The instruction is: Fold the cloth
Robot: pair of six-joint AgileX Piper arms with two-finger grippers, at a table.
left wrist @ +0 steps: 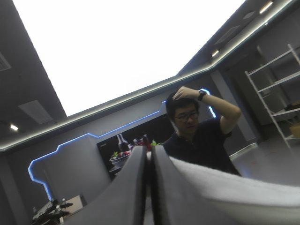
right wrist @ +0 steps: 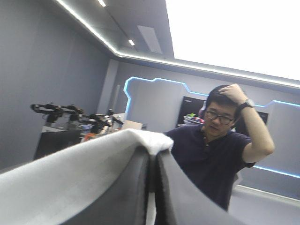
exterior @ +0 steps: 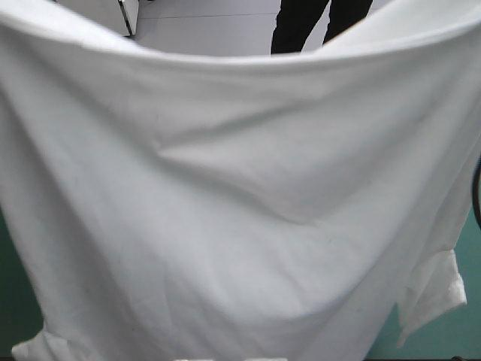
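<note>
In the left wrist view, the left gripper (left wrist: pixel 150 151) is pinching the T-shirt (left wrist: pixel 225 187). Its two black fingers (left wrist: pixel 133 187) are pressing together into a narrow arch with only a thin seam between them. The white fabric is running away from that seam to one side as a taut, pale band. The gripper is raised, looking level into the room rather than down at the table.

In the right wrist view, the right gripper (right wrist: pixel 153 157) is clamping the fabric in the same way. Its black fingers (right wrist: pixel 126 192) are all but touching, and a small white tuft of the shirt is poking out just past their tips. From there the cloth is stretching off to the side as a long grey-white edge.

In the high view, the shirt is hanging in the air like a curtain and covering nearly everything. Its upper edge is sagging in a shallow curve between the two upper corners, which are running out of the picture. Neither gripper is showing in this view. Soft creases are crossing the middle of the sheet. A short sleeve (exterior: pixel 436 289) is dangling at the lower right side, and the body is narrowing toward the bottom.

Behind the shirt, the teal-green table cover (exterior: pixel 15 301) is showing only in strips at the lower left and lower right.
</note>
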